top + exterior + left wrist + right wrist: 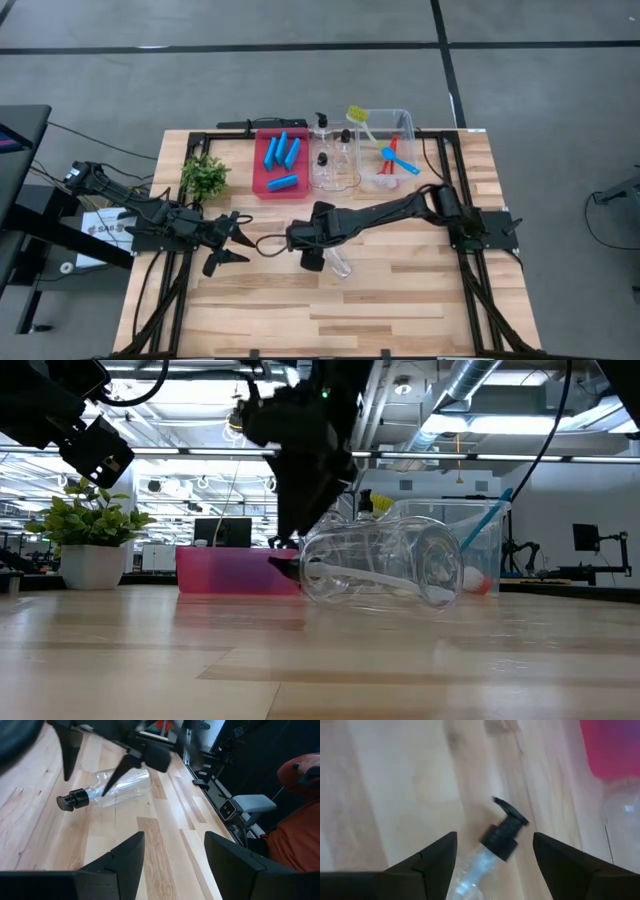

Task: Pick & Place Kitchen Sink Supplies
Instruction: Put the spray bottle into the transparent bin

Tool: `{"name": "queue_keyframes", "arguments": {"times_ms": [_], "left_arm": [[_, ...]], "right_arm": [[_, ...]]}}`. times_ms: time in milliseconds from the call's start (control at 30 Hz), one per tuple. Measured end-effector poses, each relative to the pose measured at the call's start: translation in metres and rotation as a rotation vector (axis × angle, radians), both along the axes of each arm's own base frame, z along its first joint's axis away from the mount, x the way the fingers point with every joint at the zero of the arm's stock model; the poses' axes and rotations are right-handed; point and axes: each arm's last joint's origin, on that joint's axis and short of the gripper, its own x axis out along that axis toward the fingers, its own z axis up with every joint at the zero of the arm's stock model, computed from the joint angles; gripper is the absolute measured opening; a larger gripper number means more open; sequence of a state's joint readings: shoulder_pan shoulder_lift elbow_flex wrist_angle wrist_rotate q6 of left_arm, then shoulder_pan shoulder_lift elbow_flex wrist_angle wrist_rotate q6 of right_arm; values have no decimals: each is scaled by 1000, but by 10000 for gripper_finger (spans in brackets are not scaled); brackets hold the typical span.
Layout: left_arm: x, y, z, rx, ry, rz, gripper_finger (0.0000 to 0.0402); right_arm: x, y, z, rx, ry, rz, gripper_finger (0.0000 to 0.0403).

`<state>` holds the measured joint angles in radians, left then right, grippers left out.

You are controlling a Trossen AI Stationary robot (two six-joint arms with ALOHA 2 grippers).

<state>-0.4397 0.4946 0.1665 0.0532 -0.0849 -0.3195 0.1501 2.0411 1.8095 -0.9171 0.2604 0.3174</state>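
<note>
A small clear bottle (340, 264) with a black pump top (504, 834) lies on its side on the bare wood at mid-table. My right gripper (320, 260) hangs open just above its pump end, a finger on either side and apart from it. Farther toward the table's left edge, my left gripper (240, 238) waits open, pointing at the bottle (117, 784). Blue sponges (281, 155) lie in the red tray (262, 186). More pump bottles (333, 150) stand in a clear bin. Blue, red and yellow-green brushes (393, 155) lean in another.
The tray and both bins stand in a row along the far edge, with a small potted plant (205, 176) to their left. Bare wood stretches across the near half of the table (330, 320). A person in orange (295, 820) sits beyond the table's edge.
</note>
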Motion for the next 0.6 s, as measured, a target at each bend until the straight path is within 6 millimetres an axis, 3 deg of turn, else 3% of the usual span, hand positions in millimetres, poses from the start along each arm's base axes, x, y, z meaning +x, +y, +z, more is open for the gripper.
{"name": "queue_keyframes", "arguments": {"times_ms": [333, 600], "left_arm": [[0, 0, 0, 0, 0, 0, 208], [1, 0, -1, 4, 8, 0, 208]], "right_arm": [[10, -20, -39, 117, 134, -80, 255], [12, -24, -47, 138, 157, -82, 252]]}}
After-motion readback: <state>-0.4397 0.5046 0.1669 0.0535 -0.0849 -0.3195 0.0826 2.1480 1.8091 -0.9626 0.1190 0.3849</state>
